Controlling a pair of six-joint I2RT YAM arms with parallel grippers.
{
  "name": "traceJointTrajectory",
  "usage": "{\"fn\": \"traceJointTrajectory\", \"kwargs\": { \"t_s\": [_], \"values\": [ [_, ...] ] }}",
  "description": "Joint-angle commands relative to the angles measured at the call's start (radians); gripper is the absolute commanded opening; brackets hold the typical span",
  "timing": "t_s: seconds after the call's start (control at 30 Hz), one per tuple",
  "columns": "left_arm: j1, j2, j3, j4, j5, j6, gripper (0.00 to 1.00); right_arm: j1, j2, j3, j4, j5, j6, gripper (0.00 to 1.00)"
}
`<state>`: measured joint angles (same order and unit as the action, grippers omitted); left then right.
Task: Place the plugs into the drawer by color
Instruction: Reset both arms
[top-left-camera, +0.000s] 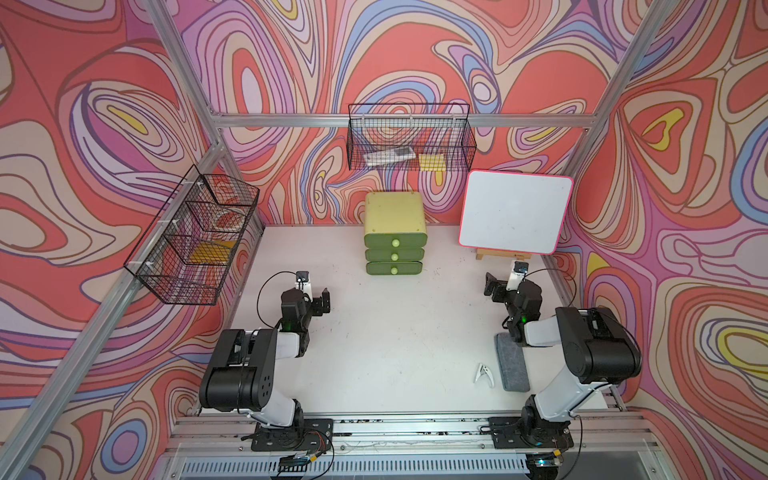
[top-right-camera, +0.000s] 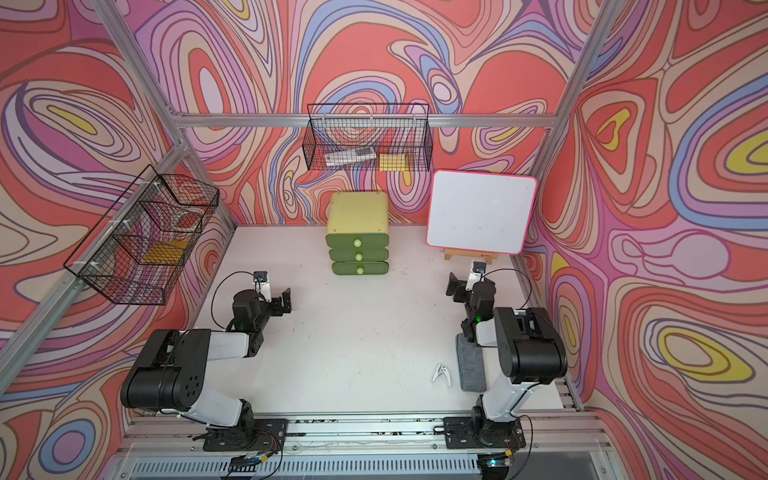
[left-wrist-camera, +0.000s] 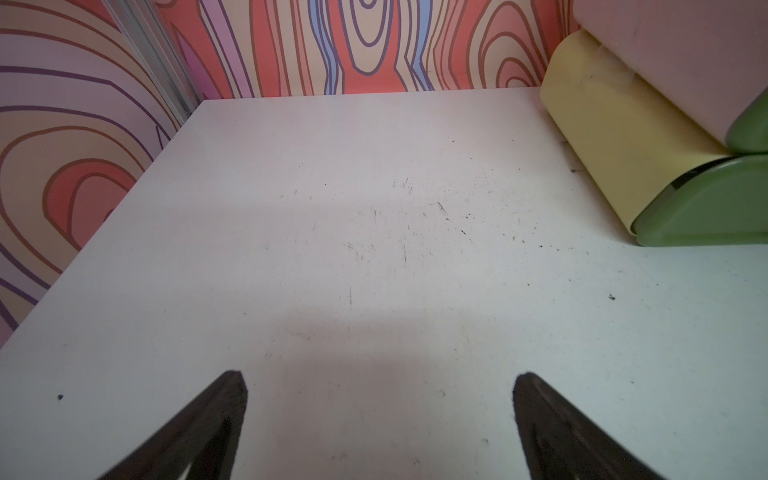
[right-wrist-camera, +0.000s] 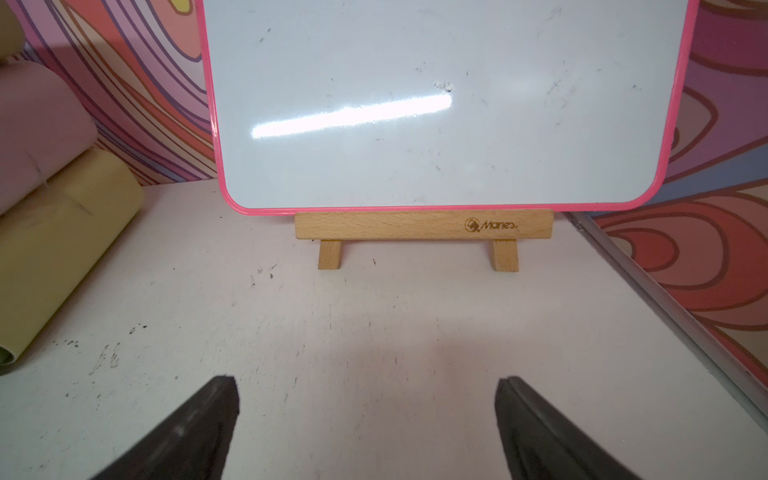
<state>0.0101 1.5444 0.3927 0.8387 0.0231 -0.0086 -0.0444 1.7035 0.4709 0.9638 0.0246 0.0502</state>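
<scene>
No plugs show in any view. The drawer is a yellow-green chest at the back middle of the white table, its three dark green drawers pushed in, each with a pale ball knob. Its side shows in the left wrist view and in the right wrist view. My left gripper hovers open over bare table, in front and left of the chest. My right gripper is open and empty, in front of the whiteboard.
A pink-rimmed whiteboard leans on a wooden easel at the back right. A small white clip and a grey felt pad lie near the right arm's base. Black wire baskets hang on the back wall and the left wall.
</scene>
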Motion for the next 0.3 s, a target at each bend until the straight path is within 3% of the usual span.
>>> {"fn": "traceJointTrajectory", "kwargs": {
  "t_s": [0.0,0.03,0.27],
  "values": [
    [-0.010,0.003,0.012,-0.001,-0.005,0.005,0.99,0.005,-0.014,-0.011,-0.011,-0.009,0.010,0.98],
    [0.020,0.005,0.020,-0.020,0.050,-0.019,0.99,0.007,-0.013,-0.008,-0.013,-0.002,0.008,0.98],
    [0.019,-0.012,0.000,0.006,0.049,-0.015,0.99,0.019,-0.014,-0.007,-0.015,0.010,-0.001,0.98]
  ]
}}
